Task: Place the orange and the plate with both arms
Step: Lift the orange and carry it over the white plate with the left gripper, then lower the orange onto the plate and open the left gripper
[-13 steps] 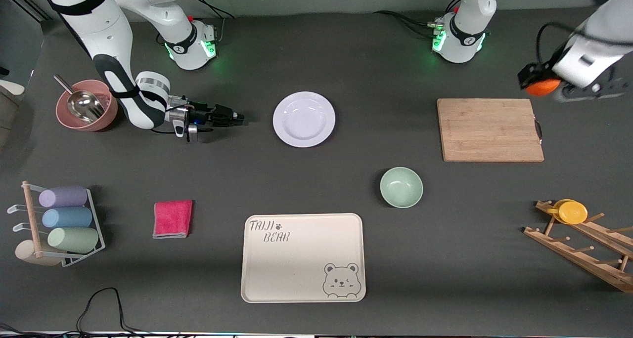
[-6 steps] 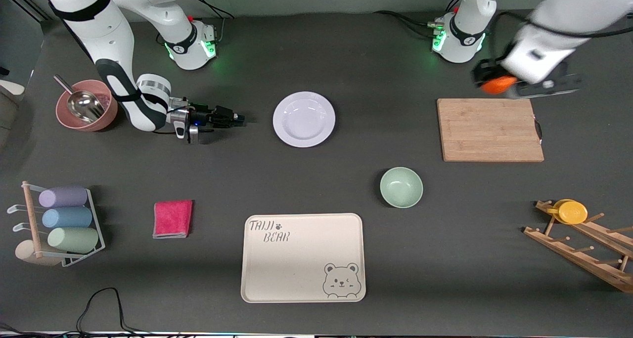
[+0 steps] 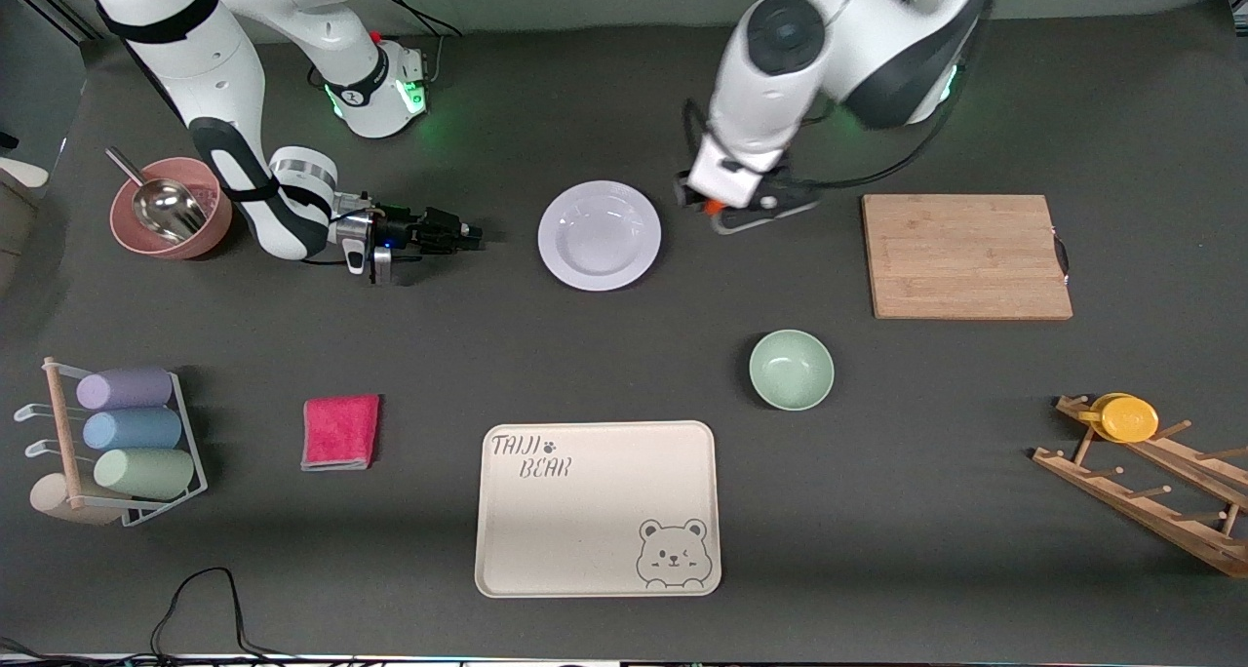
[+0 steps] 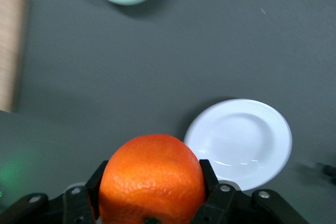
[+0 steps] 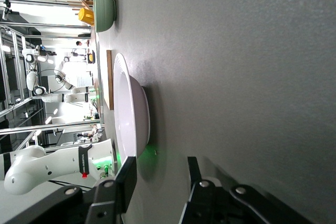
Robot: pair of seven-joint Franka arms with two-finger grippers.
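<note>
Over bare table beside the plate, toward the left arm's end: left gripper clamped on the orange; low beside the plate's rim, right gripper, fingers parted, empty.

- We see a bright-orange orange with dimpled skin.
- We see a glossy white plate.
- The bowl is pale green.
- The tray is cream, with a bear print.
- The cloth is pink.
- The table is dark grey.
</note>
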